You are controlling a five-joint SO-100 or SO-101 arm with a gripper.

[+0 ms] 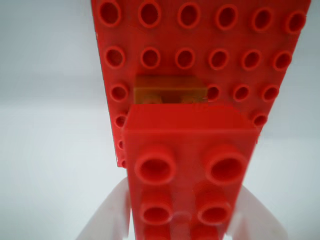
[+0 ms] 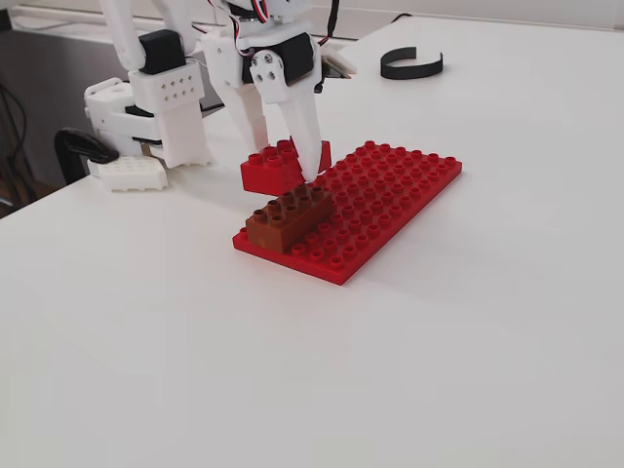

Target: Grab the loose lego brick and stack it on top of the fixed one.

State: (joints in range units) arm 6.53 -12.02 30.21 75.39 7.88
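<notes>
My gripper [image 2: 292,166] is shut on the loose red lego brick [image 2: 273,171] and holds it in the air just above and behind the brown fixed brick [image 2: 290,216]. The brown brick sits on the near left corner of the flat red baseplate [image 2: 390,200]. In the wrist view the red brick [image 1: 187,165] fills the lower middle between my white fingers [image 1: 107,220]. The brown brick [image 1: 170,91] peeks out just beyond it on the baseplate [image 1: 225,50]. The red brick looks slightly tilted and not touching the brown one.
The arm's white base [image 2: 156,107] stands at the back left with a black clamp [image 2: 78,146]. A black curved strap [image 2: 411,64] lies at the back. The white table [image 2: 292,370] spreads in front and to the right.
</notes>
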